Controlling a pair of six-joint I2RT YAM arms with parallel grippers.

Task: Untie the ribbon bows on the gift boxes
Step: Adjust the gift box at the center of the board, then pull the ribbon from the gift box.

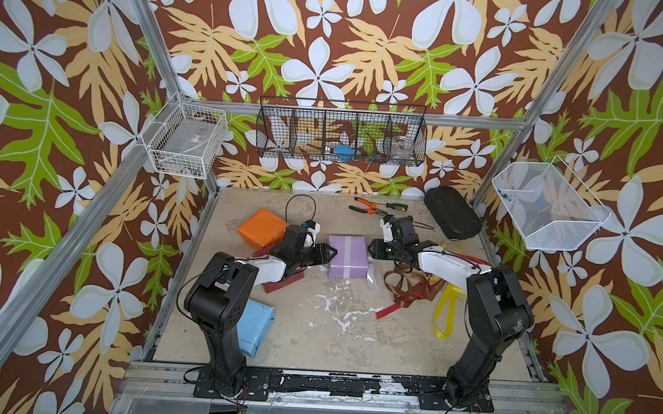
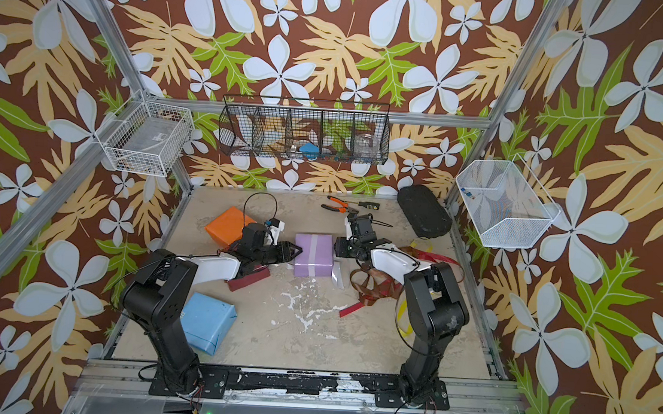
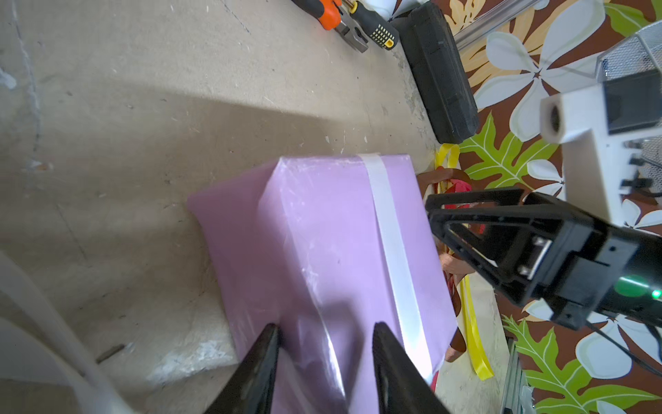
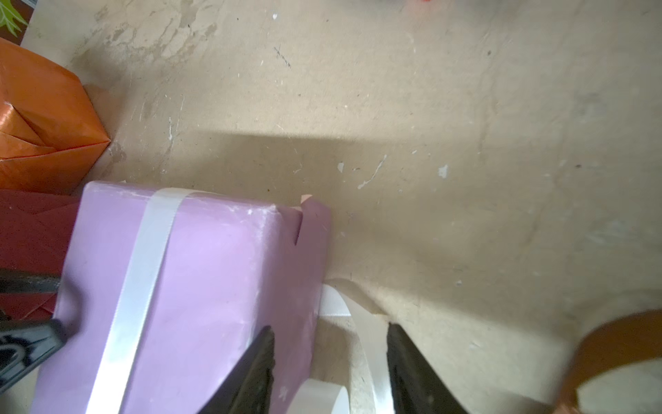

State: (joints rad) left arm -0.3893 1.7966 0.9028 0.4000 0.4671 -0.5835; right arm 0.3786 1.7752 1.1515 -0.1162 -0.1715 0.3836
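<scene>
Brown wallpaper (image 1: 331, 40) printed with white flowers and green and tan leaves covers the three walls of the aluminium-framed cell. The bench (image 1: 315, 331) is a scuffed beige board with chipped white patches near its middle. A white wire basket (image 1: 187, 142) on the left wall holds a clear plastic piece whose label is too small to read. A black wire basket (image 1: 279, 135) with compartments hangs on the back wall, and a white mesh basket (image 1: 548, 205) hangs on the right wall. The lilac glossy-paper gift box (image 1: 347, 257) lies near the bench's middle, between the two grippers. A flat white satin ribbon (image 1: 346, 251) crosses its top as a single band, and a loose length of it lies on the bench just beside the box on the right arm's side. The left gripper (image 3: 326, 325) is at the box's left edge with its jaws partly apart and nothing pinched between them. The right gripper (image 4: 329, 326) is partly open too, with one finger in front of the box's side; the loose white length runs through the gap unclamped. The orange paper box (image 1: 262, 227) lies behind the left wrist, the dark red box (image 1: 283, 281) lies partly under the left forearm, and the light blue box (image 1: 255, 326) lies near that arm's base. A brown satin ribbon (image 1: 400, 283), a red ribbon (image 1: 388, 311) and a yellow ribbon (image 1: 445, 315) lie loose in a tangle under and beside the right arm. At the back, orange-handled pliers (image 1: 365, 205) and a black-handled screwdriver (image 1: 394, 206) lie near a black oblong case (image 1: 452, 212).
</scene>
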